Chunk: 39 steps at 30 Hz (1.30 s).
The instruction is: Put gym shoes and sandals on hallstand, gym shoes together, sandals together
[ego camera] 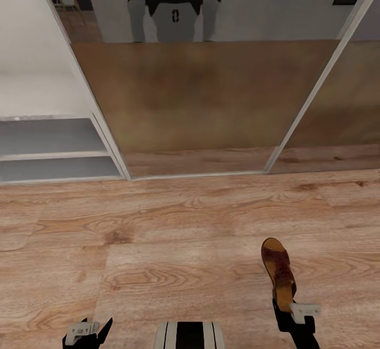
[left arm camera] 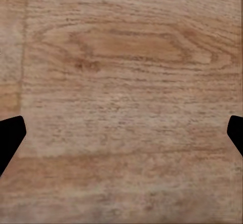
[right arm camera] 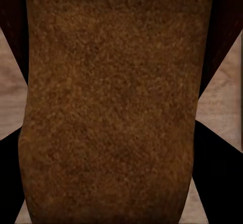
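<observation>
Wood floor [ego camera: 158, 222]; right claw [ego camera: 285, 307] grips sandal [ego camera: 278, 271], toe pointing away.

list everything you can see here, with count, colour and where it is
sandal: one, dark brown, held in the right gripper above the floor, toe pointing away from the robot
corridor floor: one, light brown wood planks, across the lower half of the head view
hallstand: one, pale grey-white, far left, two open shelves visible
mirrored wall panels: several, framed in pale strips, ahead of the robot, reflecting it and the floor
robot base: one, white and black, bottom centre
left gripper: one, black and white, bottom left, open over bare floor
right gripper: one, black and white, bottom right, shut on the sandal
</observation>
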Tool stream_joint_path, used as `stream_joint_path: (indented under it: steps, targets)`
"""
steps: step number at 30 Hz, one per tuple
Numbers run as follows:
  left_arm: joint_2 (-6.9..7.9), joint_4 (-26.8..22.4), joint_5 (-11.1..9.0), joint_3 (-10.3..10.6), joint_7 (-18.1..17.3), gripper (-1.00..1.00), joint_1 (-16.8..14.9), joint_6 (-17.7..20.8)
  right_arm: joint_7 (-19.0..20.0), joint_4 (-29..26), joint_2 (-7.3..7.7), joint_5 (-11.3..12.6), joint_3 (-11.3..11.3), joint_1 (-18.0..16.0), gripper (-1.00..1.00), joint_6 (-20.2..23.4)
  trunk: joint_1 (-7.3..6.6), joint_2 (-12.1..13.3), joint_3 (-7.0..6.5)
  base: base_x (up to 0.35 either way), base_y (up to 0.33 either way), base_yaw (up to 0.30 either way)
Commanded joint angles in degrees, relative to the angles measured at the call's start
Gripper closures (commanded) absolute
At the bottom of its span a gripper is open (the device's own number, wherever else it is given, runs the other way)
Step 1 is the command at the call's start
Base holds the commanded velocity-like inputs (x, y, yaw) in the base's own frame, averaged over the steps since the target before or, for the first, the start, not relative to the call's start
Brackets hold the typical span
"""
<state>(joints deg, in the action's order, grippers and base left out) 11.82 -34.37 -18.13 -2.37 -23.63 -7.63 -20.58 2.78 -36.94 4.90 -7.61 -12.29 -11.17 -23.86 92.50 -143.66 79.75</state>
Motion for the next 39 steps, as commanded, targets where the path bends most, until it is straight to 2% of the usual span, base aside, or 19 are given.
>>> stream_joint_path:
  steps: [1,15,18,20,22,26,32,39]
  targets:
    - [-0.03,0.22,-0.55,-0.09,-0.54,-1.0,-0.02,-0.04,0.31,0.05,-0.06,-0.54,-0.36,0.16,1.0,-0.41,-0.03,0.01,-0.29,0.0,0.0,0.0]
    - [0.1,1.5,-0.58,-0.65,-0.54,-1.0,-0.01,-0.96,0.21,0.71,-0.5,-0.39,-0.27,1.58,1.0,-1.2,-0.39,0.19,-4.64,0.0,0.0,0.0]
    - [0.05,1.57,-0.53,-1.42,1.26,-1.0,-0.01,-0.95,0.21,1.04,-0.5,-0.39,-0.27,1.59,1.0,-1.26,-0.47,0.23,-5.57,0.0,0.0,0.0]
    - [-0.09,1.58,-0.51,-1.29,3.38,-1.0,-0.01,-0.95,0.21,1.13,-0.5,-0.39,-0.27,1.59,1.0,-1.26,-0.52,0.26,-6.2,0.0,0.0,0.0]
    - [-0.18,1.58,-0.48,-1.13,4.08,-1.0,-0.01,-0.91,0.21,1.23,-0.5,-0.43,-0.27,1.59,1.0,-1.27,-0.57,0.29,-6.82,0.0,0.0,0.0]
    - [-0.42,1.58,-0.39,-0.91,4.53,-1.0,-0.01,-0.88,0.21,2.15,-0.5,-0.41,-0.27,1.59,1.0,-1.29,-0.68,0.34,-8.06,0.0,0.0,0.0]
    - [-0.52,1.58,0.9,-0.92,4.79,-1.0,-0.01,-0.91,0.24,3.6,-0.58,-0.47,-0.27,1.59,1.0,-1.36,-0.83,0.42,-9.93,0.0,0.0,0.0]
    - [-0.61,1.58,1.13,-1.03,4.82,-1.0,-0.01,-0.87,0.35,4.35,-0.61,-0.53,-0.26,1.58,1.0,-1.29,-2.37,3.23,-11.51,0.0,0.0,0.0]
